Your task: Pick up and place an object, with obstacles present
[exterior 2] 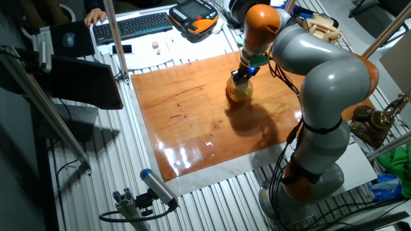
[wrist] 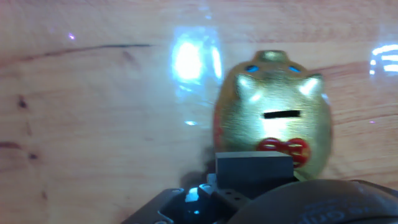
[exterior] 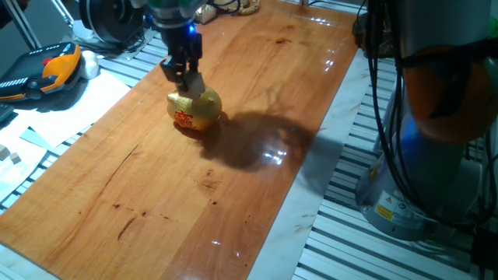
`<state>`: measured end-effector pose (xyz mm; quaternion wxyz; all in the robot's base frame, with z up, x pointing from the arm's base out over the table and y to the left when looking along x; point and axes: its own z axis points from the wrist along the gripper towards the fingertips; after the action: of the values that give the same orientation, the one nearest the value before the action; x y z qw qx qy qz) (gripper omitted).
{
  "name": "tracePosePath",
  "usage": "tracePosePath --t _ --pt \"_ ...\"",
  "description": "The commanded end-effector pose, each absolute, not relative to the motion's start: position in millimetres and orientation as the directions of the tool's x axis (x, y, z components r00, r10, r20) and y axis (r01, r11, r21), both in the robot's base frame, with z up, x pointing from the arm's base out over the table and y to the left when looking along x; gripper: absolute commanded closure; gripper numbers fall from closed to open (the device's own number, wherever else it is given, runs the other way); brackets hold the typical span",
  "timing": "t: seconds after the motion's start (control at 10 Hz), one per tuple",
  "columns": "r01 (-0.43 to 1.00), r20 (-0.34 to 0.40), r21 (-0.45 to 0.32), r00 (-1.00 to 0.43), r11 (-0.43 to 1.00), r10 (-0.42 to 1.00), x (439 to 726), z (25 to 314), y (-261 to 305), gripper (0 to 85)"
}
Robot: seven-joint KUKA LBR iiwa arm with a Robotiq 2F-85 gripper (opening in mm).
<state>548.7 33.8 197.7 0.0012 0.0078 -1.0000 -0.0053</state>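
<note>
From one fixed view, the tool (exterior: 187,78) hangs low over the wooden counter (exterior: 156,194), its tip right at the top of the gold piggy bank (exterior: 195,110), and a light-tan block, which I take for the cube (exterior: 194,83), sits between the fingertips just above the pig's back. It looks pinched there, though the fingers are dark and close together and I can't swear to the contact. My guess is the arm carries the cube this low and this near because its path crosses the obstacle; a brush against the pig is the obvious risk here.

From the other fixed view, the whole arm shows, bent over from its base beside the counter (exterior 2: 186,128), with the tool (exterior 2: 241,77) directly above the piggy bank (exterior 2: 239,92). The cube is too small to make out here. What this side adds is the reach: the pig stands toward the far part of the counter, under the wrist.

From the hand view, the piggy bank (wrist: 273,124) fills the space just ahead of the tool, its coin slot and red bow plain to see, which neither room camera shows. A grey rectangular part sits at the bottom edge before it, and I take that for the held cube, which looks grey here.
</note>
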Motion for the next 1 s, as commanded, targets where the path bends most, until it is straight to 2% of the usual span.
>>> tracePosePath --t 0.0,0.9 --pt "0.006 0.004 0.011 -1.0 1.0 0.006 550.6 197.2 50.9 85.0" --pt "0.085 -0.023 0.001 -0.996 0.996 0.085 544.8 171.9 107.6 85.0"
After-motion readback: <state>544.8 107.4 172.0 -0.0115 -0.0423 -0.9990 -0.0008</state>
